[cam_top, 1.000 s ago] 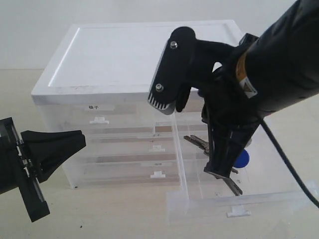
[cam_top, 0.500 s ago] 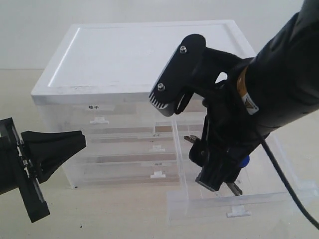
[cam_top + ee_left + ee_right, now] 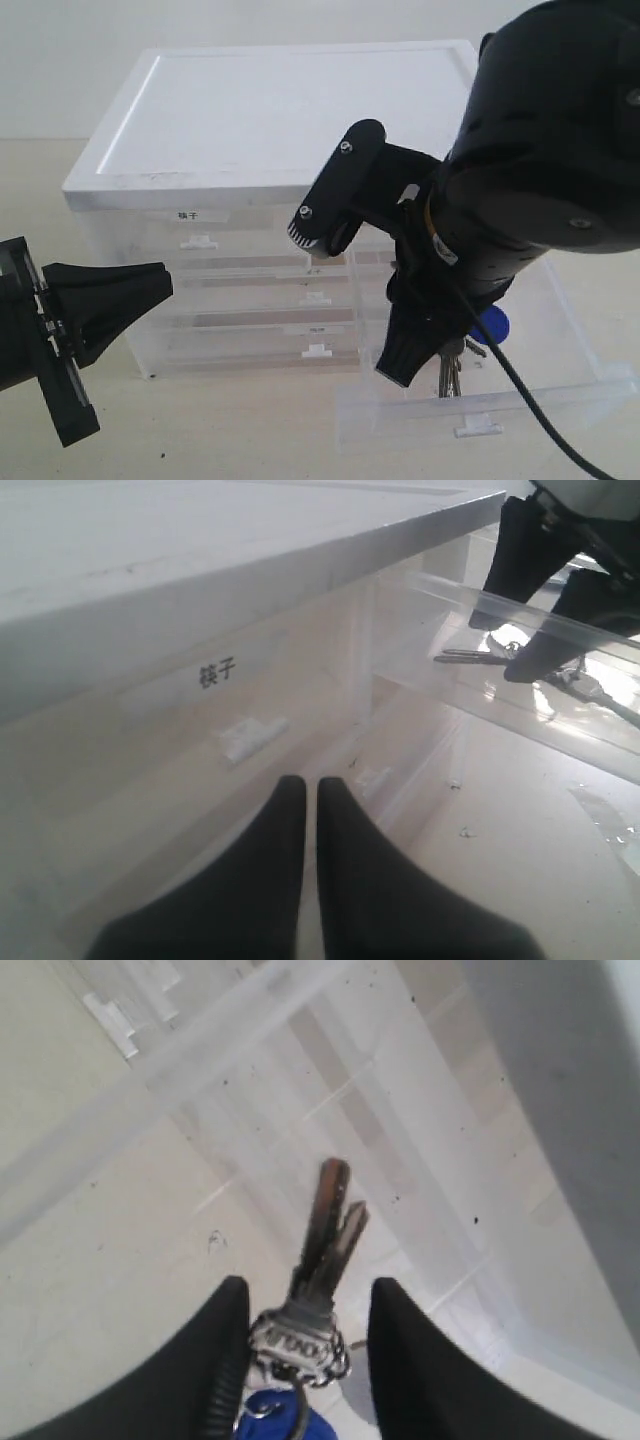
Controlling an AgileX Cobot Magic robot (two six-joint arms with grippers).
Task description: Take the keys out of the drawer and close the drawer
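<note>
White-topped clear plastic cabinet (image 3: 250, 100) is standing mid-scene; at its eight o'clock the left gripper (image 3: 160, 280) is hovering level, its fingers (image 3: 275, 860) pressing together on nothing and pointing toward three o'clock; at the cabinet's four o'clock the drawer (image 3: 590, 385) is sitting pulled out; the keys (image 3: 450, 372) are lying inside it, blue fob (image 3: 492, 325) at their one o'clock; the right gripper (image 3: 308, 1295) is reaching down from one o'clock, closing around the key heads.
</note>
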